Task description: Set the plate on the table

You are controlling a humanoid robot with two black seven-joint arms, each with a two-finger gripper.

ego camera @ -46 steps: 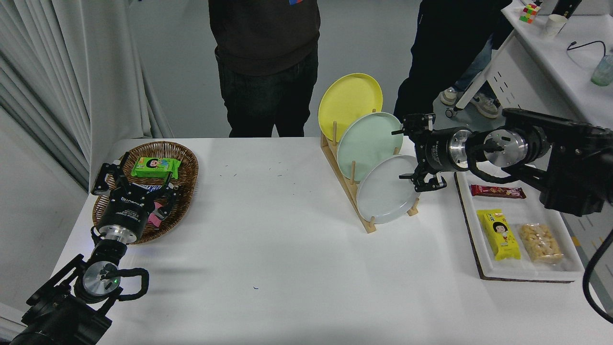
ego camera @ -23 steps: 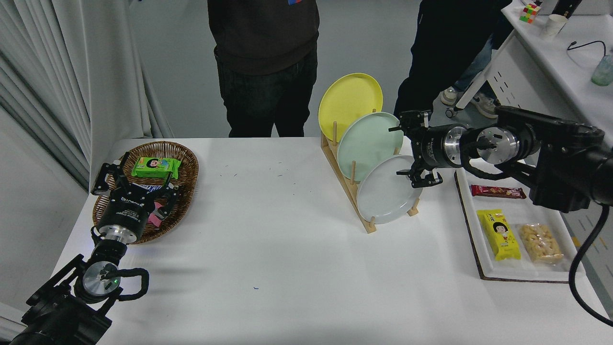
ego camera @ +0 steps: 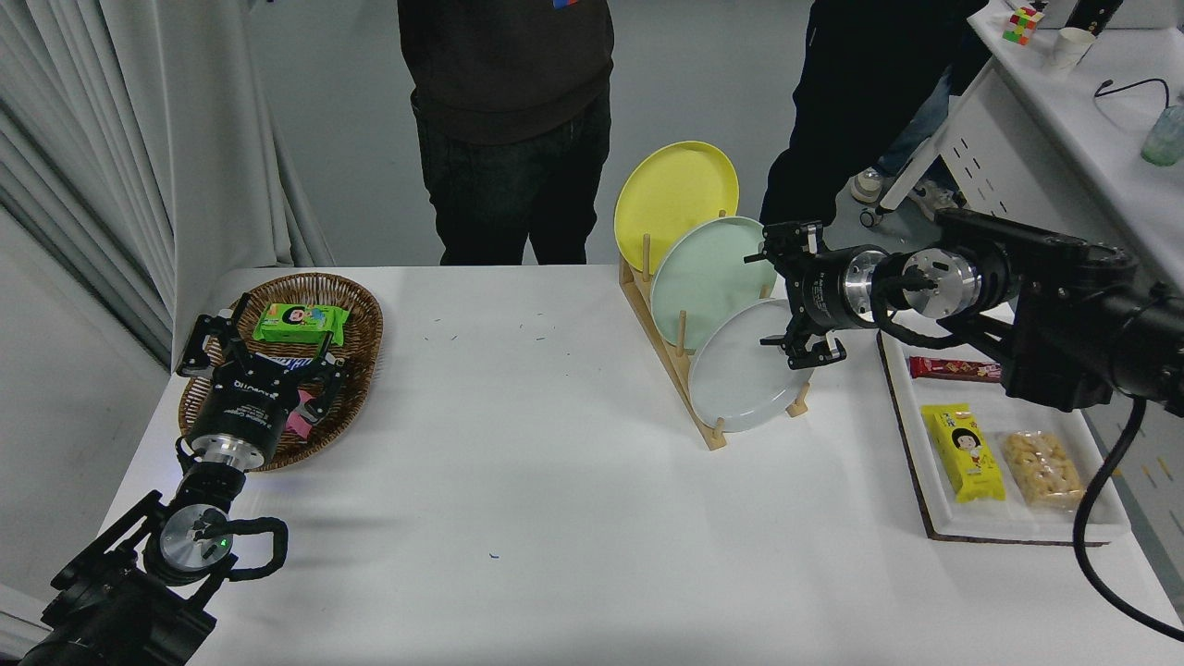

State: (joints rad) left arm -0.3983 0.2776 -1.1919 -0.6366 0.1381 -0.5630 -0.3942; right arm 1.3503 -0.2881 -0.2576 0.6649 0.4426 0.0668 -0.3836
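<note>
- The left gripper [ego camera: 262, 344] has white lettering round its black body, seen upside down and too small to read with certainty.
- The right gripper [ego camera: 786, 298] has small white print on its body, not legible.
- The snack packets carry print too small to read.

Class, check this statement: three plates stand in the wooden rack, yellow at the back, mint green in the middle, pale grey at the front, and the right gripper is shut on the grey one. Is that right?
Not quite. The head view shows the right gripper open at the upper right rim of the pale grey plate, not shut on it. The rest holds: the yellow plate, the mint green plate and the grey one stand in that order in the wooden rack.
</note>
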